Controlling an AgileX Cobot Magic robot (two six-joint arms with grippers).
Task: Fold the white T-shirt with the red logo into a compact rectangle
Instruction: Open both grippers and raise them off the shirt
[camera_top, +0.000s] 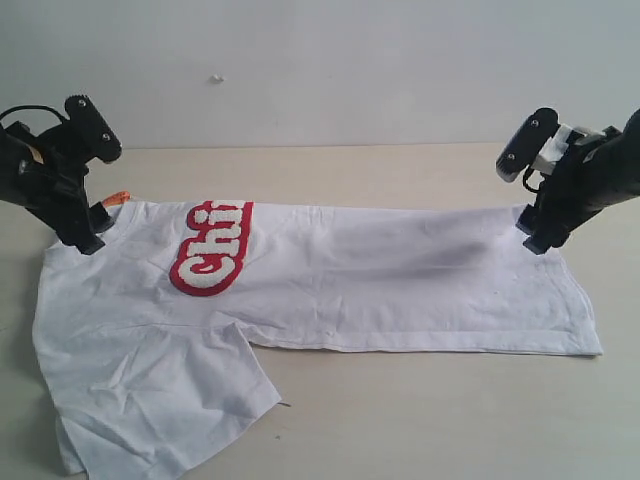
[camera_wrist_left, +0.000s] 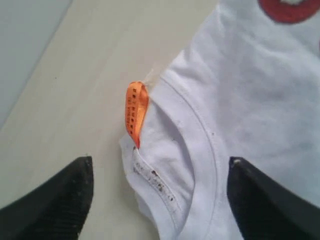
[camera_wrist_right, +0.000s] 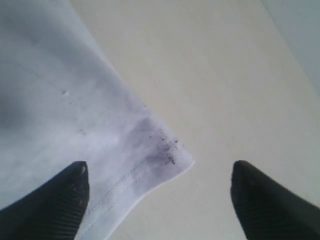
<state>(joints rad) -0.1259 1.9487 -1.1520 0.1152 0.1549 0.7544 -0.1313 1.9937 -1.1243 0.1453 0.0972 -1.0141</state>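
Shirt: the white T-shirt (camera_top: 330, 285) lies flat on the table (camera_top: 420, 420), stretched sideways across the exterior view, neck end at the left and hem end at the right.
Fold line: the far edge looks like a fold, since the red logo (camera_top: 212, 250) is cut off there after "Chi".
Loose part: one sleeve (camera_top: 150, 400) spreads toward the camera at the near left, not yet tucked in.
Left gripper: the left gripper (camera_top: 85, 238) sits low over the neck corner with its jaws wide apart, gripping nothing. The collar (camera_wrist_left: 200, 135) and the orange tag (camera_wrist_left: 136, 112) lie below and beyond its fingertips.
Right gripper: the right gripper (camera_top: 535, 240) is likewise spread and empty, above the hem corner (camera_wrist_right: 170, 155). The fingers do not touch the cloth.
Why so placed: each gripper stands at one end of the same far edge, probably so that both corners can be pinched together and the edge carried taut and level.
Stage: early, by my reckoning. One lengthwise fold seems made, but the sleeve side and the crosswise folds remain.
Containers: none in view, and the shirt rests on the bare table alone.
Risk: a pinch taking only the top layer could leave the fold to fall open.
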